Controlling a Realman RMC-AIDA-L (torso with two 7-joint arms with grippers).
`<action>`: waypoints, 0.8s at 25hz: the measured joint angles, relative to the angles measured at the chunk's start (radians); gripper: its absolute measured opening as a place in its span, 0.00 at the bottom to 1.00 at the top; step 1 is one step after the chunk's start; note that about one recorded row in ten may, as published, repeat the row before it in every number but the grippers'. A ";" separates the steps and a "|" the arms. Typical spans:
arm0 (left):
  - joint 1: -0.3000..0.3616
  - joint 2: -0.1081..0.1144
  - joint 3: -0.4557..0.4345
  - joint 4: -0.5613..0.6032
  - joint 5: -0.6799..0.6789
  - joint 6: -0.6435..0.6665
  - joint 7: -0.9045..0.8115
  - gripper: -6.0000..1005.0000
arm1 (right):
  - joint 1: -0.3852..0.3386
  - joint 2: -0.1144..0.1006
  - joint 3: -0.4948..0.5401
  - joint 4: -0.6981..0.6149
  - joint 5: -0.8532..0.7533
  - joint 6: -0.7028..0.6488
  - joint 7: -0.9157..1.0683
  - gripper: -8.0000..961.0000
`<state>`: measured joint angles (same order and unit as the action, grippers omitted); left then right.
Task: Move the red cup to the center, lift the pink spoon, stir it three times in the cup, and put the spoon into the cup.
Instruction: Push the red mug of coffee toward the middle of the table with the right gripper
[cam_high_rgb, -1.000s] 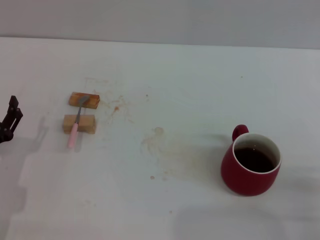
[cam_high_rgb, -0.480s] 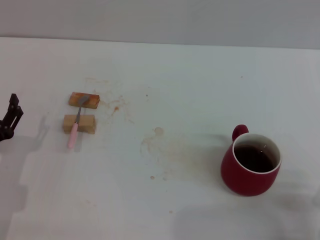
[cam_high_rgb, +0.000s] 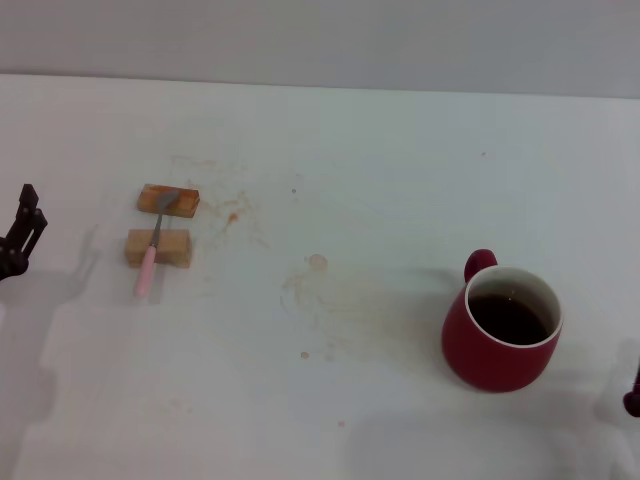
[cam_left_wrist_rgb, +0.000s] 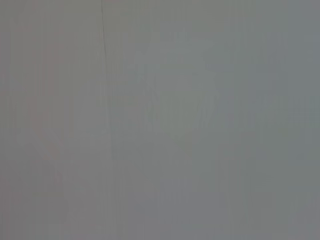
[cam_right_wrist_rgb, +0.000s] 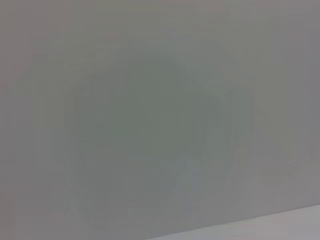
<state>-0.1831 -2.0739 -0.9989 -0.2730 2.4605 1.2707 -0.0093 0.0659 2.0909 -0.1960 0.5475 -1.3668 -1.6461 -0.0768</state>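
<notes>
The red cup (cam_high_rgb: 500, 328) stands on the white table at the right, handle toward the back, with dark liquid inside. The pink spoon (cam_high_rgb: 152, 249) lies across two tan wooden blocks at the left, its grey bowl on the far block and its pink handle pointing toward me. My left gripper (cam_high_rgb: 20, 236) is at the far left edge of the head view, well left of the spoon. Only a dark tip of my right gripper (cam_high_rgb: 633, 398) shows at the right edge, right of the cup. Both wrist views show only blank grey surface.
Two tan wooden blocks (cam_high_rgb: 168, 200) (cam_high_rgb: 158, 247) lie under the spoon. Faint brown stains mark the table (cam_high_rgb: 330, 150) around its middle. The table's far edge meets a grey wall.
My right gripper's tip has come into view at the right edge. My left gripper has not moved. The cup and spoon have not moved.
</notes>
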 joint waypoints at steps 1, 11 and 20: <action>0.000 0.000 0.000 0.000 0.000 0.000 0.000 0.86 | 0.005 0.000 -0.006 0.003 0.000 0.004 0.000 0.01; -0.005 0.000 -0.004 0.000 0.000 0.001 0.000 0.86 | 0.029 0.002 -0.017 0.021 -0.001 0.059 -0.001 0.01; -0.013 0.000 -0.003 0.000 0.000 0.001 0.000 0.86 | 0.059 0.002 -0.026 0.028 -0.002 0.105 -0.001 0.01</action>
<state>-0.1961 -2.0739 -1.0020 -0.2731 2.4605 1.2717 -0.0092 0.1253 2.0924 -0.2224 0.5757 -1.3687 -1.5413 -0.0779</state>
